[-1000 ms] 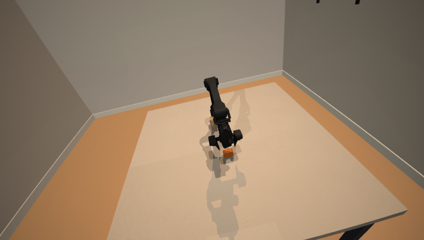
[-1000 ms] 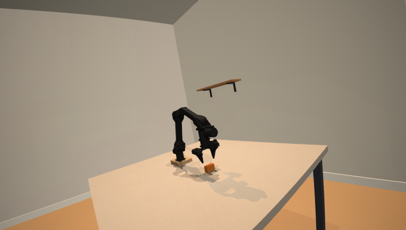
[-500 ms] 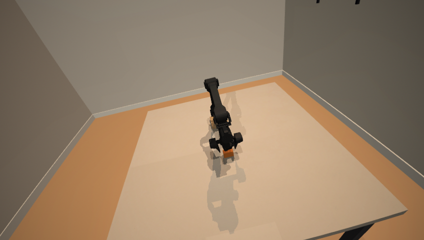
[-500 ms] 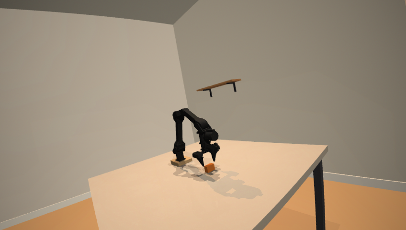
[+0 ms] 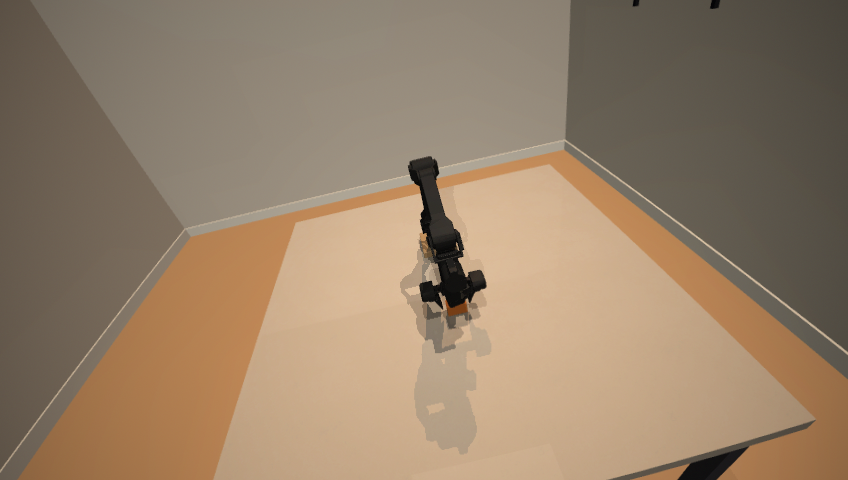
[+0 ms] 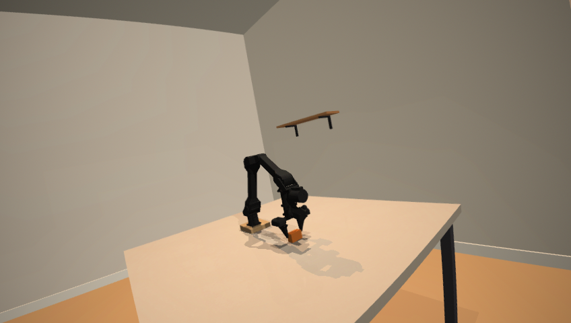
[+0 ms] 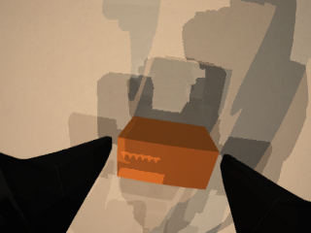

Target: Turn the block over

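Observation:
An orange block point(image 5: 457, 309) point(image 6: 295, 236) point(image 7: 167, 167) rests on the pale table point(image 5: 624, 356) point(image 6: 192, 280) point(image 7: 39, 58). In the wrist view a darker face and a brighter face show, with jagged shadow and light patches on the brighter one. I cannot make out a marked side. My gripper point(image 5: 456, 304) point(image 6: 294, 234) point(image 7: 167, 151) is open and points down over the block. Its black fingertips stand on either side of the block's two ends, with a narrow gap at each end in the wrist view. In the top view the gripper partly hides the block.
The arm's wooden base point(image 6: 255, 227) stands behind the gripper. The arm's shadows fall across the table around the block. A wooden shelf point(image 6: 308, 119) with black brackets hangs on the wall, far above the table.

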Motion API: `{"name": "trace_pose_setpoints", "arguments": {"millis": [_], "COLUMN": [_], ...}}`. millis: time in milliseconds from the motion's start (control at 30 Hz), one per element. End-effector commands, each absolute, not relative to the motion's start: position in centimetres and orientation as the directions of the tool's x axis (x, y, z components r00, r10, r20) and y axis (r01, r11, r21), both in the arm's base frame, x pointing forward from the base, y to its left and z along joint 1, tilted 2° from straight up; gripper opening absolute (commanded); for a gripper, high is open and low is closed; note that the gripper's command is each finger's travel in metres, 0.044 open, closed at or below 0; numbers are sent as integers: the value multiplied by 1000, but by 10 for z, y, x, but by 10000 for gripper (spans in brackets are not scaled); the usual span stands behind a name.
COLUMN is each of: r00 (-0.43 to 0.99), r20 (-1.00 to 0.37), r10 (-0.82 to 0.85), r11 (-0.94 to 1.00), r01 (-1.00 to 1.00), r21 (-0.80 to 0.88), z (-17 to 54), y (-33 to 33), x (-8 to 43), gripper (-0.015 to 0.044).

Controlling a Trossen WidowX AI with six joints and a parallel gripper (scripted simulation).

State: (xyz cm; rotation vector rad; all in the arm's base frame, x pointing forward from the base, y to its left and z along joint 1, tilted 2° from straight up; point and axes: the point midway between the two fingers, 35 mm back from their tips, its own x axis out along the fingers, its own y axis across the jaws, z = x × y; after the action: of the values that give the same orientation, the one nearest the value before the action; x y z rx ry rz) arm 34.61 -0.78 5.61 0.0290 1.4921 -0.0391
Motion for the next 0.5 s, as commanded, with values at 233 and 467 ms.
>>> {"name": "trace_pose_setpoints", "arguments": {"millis": [233,467], "r00": [74,74], "r20": [-997,-997], "r10": [-3,-3], "r11": [999,999], "r01": [47,47], "r21": [1,1], "z": [54,54], "y": [-7,-7], "x": [345,345], "gripper": [242,196]}}
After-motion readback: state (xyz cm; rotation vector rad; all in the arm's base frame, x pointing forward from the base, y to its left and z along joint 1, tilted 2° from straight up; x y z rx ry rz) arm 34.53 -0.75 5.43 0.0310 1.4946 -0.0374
